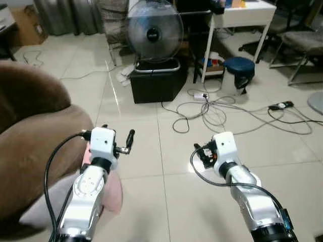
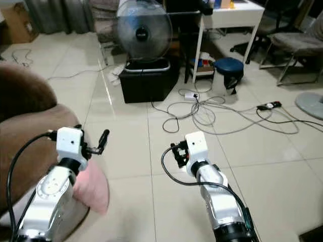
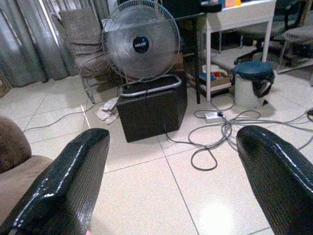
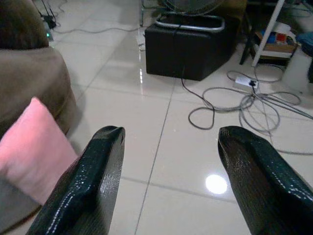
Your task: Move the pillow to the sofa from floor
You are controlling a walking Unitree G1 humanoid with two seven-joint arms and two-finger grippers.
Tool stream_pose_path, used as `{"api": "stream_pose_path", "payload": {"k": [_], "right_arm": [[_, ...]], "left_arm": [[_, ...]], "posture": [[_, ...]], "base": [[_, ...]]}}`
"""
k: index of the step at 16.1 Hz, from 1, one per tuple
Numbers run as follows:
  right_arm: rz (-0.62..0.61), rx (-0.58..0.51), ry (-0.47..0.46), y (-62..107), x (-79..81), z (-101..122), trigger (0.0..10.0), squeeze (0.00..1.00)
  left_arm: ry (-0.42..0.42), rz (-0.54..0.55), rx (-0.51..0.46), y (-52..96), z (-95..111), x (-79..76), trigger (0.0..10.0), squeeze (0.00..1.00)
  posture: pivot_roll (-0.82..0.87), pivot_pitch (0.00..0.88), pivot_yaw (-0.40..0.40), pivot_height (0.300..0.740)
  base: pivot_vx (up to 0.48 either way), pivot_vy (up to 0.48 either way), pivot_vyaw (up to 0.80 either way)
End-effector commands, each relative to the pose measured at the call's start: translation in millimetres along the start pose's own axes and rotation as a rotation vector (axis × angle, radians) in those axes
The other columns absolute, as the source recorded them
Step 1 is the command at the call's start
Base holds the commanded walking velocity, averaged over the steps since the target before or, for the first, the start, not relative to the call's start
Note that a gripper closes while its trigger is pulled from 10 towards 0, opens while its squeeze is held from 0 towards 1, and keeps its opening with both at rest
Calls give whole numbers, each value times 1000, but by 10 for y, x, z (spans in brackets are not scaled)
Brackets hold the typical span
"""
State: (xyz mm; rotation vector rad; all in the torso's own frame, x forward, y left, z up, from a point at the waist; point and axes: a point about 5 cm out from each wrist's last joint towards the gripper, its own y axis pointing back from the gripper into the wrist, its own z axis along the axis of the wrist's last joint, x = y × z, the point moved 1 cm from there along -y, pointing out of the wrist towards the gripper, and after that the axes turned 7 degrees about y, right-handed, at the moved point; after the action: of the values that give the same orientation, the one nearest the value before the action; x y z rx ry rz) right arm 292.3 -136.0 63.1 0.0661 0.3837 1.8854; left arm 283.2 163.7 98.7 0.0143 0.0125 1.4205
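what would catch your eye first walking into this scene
The pink pillow stands out, leaning against the brown sofa beside the robot's left arm. Both claws, left claw and right claw, hang open and empty over the tiled floor. Ahead, a big fan sits on a black box beside tangled cables.

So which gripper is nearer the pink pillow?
Left. The left gripper is raised just above the pink pillow beside the sofa; the right gripper is farther off, across open floor.
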Motion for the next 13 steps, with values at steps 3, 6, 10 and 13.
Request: {"api": "stream_pose_path", "payload": {"k": [3,6,10,13], "right_arm": [[13,-5,3,-6,36,18,10000,0],[17,-5,4,-8,38,18,10000,0],[11,-6,-1,-4,40,8,10000,0],[9,-5,4,-8,35,10,10000,0]], "left_arm": [[-14,14,6,8,18,27,10000,0],[-11,17,3,11,31,23,10000,0],[-1,50,-6,15,56,43,10000,0],[-7,72,-18,4,87,68,10000,0]], "posture": [[-18,0,33,740],[-17,0,32,740],[-12,0,27,740],[-12,0,27,740]], "base": [[-304,0,800],[-304,0,800],[-146,0,400],[0,0,0]]}}
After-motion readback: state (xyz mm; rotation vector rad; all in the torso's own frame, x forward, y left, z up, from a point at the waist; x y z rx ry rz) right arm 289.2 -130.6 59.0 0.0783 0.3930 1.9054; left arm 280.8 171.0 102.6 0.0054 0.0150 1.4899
